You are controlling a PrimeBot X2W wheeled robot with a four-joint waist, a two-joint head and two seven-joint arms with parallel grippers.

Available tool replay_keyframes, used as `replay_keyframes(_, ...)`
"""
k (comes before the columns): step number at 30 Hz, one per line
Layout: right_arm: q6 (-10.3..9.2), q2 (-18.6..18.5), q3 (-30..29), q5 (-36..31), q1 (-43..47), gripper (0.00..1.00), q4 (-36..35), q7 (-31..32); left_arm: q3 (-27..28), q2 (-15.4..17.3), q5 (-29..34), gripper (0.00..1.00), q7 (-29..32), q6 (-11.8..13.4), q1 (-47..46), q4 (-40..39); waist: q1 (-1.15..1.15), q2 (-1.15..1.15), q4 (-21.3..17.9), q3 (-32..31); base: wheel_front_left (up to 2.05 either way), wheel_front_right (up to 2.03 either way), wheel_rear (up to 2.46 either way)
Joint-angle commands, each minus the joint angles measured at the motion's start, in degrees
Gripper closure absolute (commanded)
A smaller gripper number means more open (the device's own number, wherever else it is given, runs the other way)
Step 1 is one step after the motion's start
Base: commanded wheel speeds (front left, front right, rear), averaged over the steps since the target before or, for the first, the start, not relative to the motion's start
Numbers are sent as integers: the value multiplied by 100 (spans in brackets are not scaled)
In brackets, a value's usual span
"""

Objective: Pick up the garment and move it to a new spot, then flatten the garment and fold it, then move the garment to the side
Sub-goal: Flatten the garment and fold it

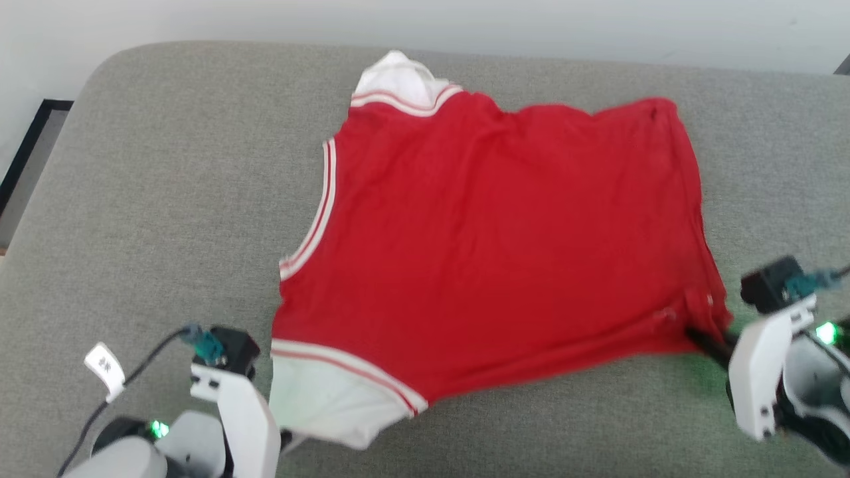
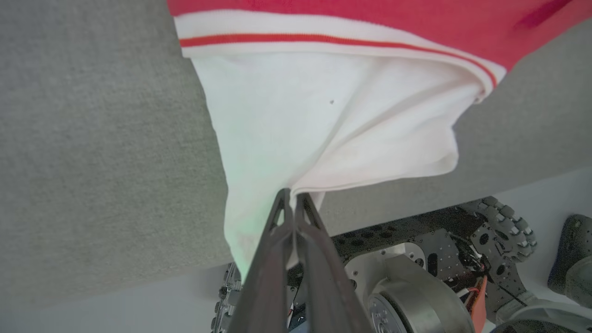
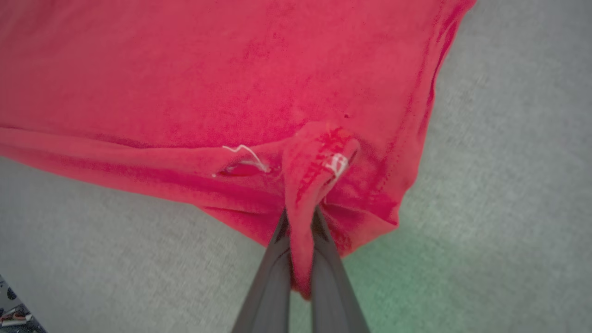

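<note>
Inspecting the garment [image 1: 491, 252] first: where does it lie?

Reply: It lies spread on the grey fabric-covered table [image 1: 166, 199], plain red side up. The striped neck opening faces the robot's left and the hem faces its right. One white sleeve [image 1: 398, 83] sits at the far edge of the body, and the other white sleeve [image 2: 333, 120] sits at the near edge. The red cloth shows shallow creases, and a ridge runs along the near hem.

Query: State of the left end effector [image 2: 292, 196]?

Reply: Its two dark fingers are pressed together on the tip of the near white sleeve. The sleeve is pulled to a point at the grip, and that point reaches past the table's near edge. Below the edge, the left wrist view shows the robot's wheeled base [image 2: 416, 277].

Query: And the right end effector [image 3: 299, 217]?

Reply: It is clamped on the near hem corner, with a fold of red cloth bunched between the fingers. A loose white thread [image 3: 243, 152] lies just beside that fold. The corner is lifted slightly off the table.
</note>
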Motion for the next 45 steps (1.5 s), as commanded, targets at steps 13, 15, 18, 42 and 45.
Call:
replay_keyframes(13,-29,-137,-994,90,1932,100,-1528,245,216,642,-7,100,-14,405,298,-822,0,0,-72,-103,0,0,0)
replay_keyframes(15,-29,-62,-1200,27,2034,100,-1692,256,326,797,89,100,19,414,127,-955,0,0,-100,-87,0,0,0)
replay_keyframes(18,-29,69,-1512,-43,2076,100,-1919,281,452,983,268,100,112,333,-210,-1103,0,0,-155,-50,0,0,0)
replay_keyframes(42,-29,1227,-2183,-1523,-236,100,-1067,754,-35,-953,1397,100,196,-2227,-3852,2584,0,0,-473,1016,0,0,0)
replay_keyframes(45,-29,1318,-2027,-1555,-471,100,-764,827,-176,-1238,1459,100,94,-2443,-4096,3254,0,0,-508,1126,0,0,0)
